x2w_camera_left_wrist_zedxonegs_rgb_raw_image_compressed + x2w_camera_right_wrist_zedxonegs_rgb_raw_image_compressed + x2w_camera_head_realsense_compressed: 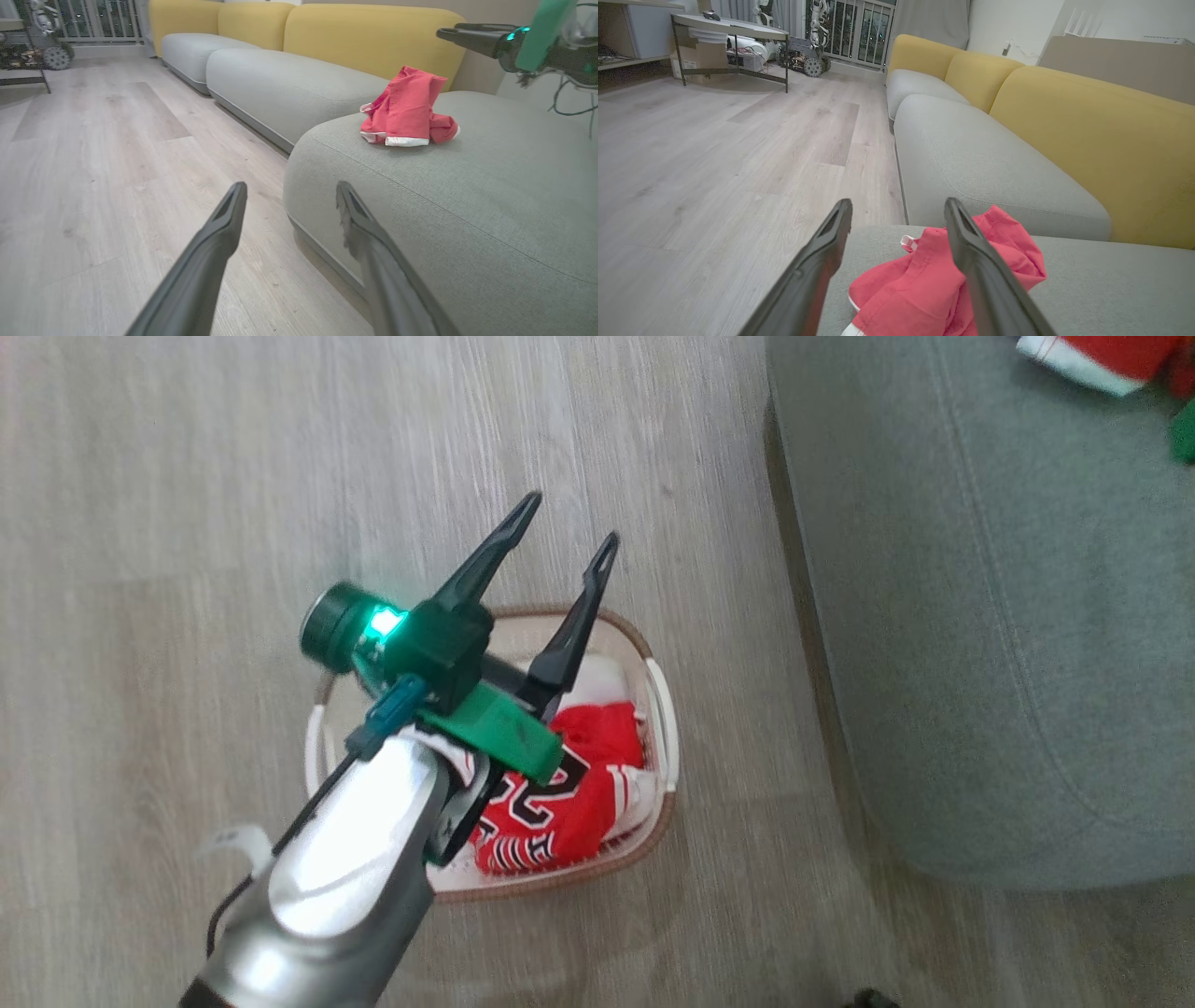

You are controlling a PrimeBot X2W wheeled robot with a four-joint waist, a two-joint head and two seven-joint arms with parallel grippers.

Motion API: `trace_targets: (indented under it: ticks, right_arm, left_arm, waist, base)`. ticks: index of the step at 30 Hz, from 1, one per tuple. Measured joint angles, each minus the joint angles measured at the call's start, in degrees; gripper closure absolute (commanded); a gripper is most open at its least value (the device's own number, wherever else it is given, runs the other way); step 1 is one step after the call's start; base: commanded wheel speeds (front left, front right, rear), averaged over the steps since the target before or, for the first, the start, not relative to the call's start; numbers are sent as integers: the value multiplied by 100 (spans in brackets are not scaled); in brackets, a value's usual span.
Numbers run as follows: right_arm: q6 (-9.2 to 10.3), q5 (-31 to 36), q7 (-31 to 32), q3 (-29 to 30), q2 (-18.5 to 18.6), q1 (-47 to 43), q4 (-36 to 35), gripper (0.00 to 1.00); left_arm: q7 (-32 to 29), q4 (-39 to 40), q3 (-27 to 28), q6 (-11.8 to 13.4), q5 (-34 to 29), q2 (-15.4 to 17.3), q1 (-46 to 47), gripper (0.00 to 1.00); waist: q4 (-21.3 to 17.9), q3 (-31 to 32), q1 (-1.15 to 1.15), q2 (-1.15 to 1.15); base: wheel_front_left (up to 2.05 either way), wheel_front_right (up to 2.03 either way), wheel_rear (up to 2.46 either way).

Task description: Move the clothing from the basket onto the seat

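My left gripper [572, 518] hangs open above the cream basket [665, 709] on the floor, with nothing between its fingers. A red jersey [597, 775] with black numbers lies crumpled in the basket, partly hidden by my arm. The grey-green seat [980, 616] stands to the right of the basket. On it lies a plain red garment [404, 109] with white trim, also at the seat's far corner [1102, 359]. My right gripper [899, 202] is open just above that garment [924, 280], holding nothing. In the left wrist view my left gripper [290, 186] points at the seat's edge [467, 196].
Yellow back cushions [1087, 140] line the sofa, and more grey seats [971, 154] run on beyond. Pale wood floor [233, 476] spreads left of the basket. A low table [733, 32] and a wheeled machine [808, 60] stand far off.
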State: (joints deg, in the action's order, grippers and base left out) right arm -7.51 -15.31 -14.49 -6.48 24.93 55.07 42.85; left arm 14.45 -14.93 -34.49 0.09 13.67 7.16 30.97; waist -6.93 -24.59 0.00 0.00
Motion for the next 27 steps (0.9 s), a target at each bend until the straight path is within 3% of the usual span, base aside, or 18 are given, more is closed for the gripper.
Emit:
trace_targets:
  ticks: [11,27]
  right_arm:
    - [0,26,0,209,-739,-1530,-597,0]
    - [1,684,1,502,-1992,-3773,-1803,0]
  left_arm:
    - [0,-26,564,110,21,-69,-1037,0]
    - [0,201,1746,603,21,-65,-2669,0]
  waist:
    - [375,1075,0,0]
    - [889,2235,-1,0]
  base:
    - [0,0,0]
    - [0,0,0]
